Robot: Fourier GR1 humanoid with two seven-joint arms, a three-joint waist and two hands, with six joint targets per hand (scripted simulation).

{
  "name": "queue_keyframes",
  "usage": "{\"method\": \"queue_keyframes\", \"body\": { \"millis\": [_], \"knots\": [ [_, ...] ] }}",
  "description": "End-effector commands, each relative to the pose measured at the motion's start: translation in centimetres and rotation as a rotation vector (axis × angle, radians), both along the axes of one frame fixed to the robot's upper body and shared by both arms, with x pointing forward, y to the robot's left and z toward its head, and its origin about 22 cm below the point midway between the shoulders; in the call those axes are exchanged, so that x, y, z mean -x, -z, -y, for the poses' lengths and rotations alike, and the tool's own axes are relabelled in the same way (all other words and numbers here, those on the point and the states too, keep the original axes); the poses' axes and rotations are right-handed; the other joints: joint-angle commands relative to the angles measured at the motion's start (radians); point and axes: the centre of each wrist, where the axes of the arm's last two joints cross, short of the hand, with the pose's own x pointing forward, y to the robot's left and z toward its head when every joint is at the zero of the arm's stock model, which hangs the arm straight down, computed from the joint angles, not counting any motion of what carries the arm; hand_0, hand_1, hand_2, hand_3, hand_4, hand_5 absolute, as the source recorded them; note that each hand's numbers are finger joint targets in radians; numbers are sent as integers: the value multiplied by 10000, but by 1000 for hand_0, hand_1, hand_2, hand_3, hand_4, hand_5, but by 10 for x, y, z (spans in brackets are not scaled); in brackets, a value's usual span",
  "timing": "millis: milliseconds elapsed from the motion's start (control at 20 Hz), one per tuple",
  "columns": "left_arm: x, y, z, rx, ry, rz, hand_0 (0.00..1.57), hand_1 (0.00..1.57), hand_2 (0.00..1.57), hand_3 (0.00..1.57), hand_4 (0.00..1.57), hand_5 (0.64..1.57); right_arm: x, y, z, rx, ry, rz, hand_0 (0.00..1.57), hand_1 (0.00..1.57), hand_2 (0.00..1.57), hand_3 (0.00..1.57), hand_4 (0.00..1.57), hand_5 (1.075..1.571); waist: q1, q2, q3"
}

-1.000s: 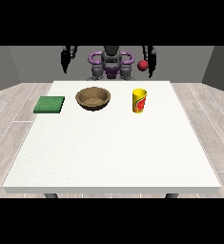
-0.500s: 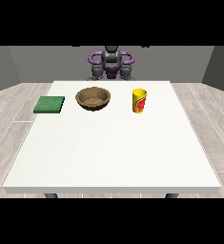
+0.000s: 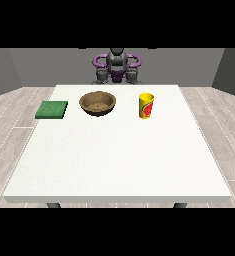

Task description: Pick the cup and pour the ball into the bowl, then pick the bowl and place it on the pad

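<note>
fingers: i cannot tell whether they are released or clenched. neither hand shows in the view, so i cannot see whether they hold anything.

toward the view's right, the yellow cup (image 3: 146,105) stands upright. the brown bowl (image 3: 97,103) sits toward the view's left. the green pad (image 3: 52,109) lies farther out to that side, apart from the bowl.

risks, as i judge them: the cup is tall and narrow, so a hand that meets it off-centre could tip it over and spill the ball away from the bowl. a pour begun too far from the bowl could send the ball onto the table, where it would roll. the bowl is wide and shallow, so it may slip or tilt when lifted, letting the ball out before it reaches the pad.

count: one cup, one bowl, one pad, no hands in view. no ball shows; it is presumably inside the cup.
</note>
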Motion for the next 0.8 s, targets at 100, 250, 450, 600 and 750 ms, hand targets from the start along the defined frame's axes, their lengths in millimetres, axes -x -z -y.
{"method": "queue_keyframes", "body": {
  "millis": [100, 250, 450, 600, 750],
  "knots": [
    [-32, -49, 2, -222, 201, 2183, 0, 0, 0, 0, 0, 1507, -31, -55, -17, 677, -293, 2307, 0, 0, 0, 0, 131, 1570, -356, 2693, 10],
    [-47, -59, -15, -730, -529, 3597, 0, 0, 0, 0, 0, 1512, -27, -46, 7, 501, -689, 3005, 0, 0, 0, 0, 0, 1569, -905, 4161, 21],
    [-65, -68, -22, -1368, -662, 4870, 0, 0, 0, 0, 0, 1483, -38, -62, -4, 328, -354, 4324, 0, 0, 0, 0, 0, 1568, -1125, 5591, 14],
    [-83, -70, -26, -1971, -1356, 5181, 0, 0, 0, 0, 0, 1456, -38, -82, -5, 280, -1143, 4687, 0, 0, 0, 0, 0, 1569, -1592, 5979, 12],
    [-89, -47, -60, -2230, -1808, 5478, 0, 0, 0, 0, 0, 1434, -33, -99, 10, 242, -1348, 5367, 0, 0, 0, 0, 0, 1566, -1913, 6529, 7]
  ]
}}
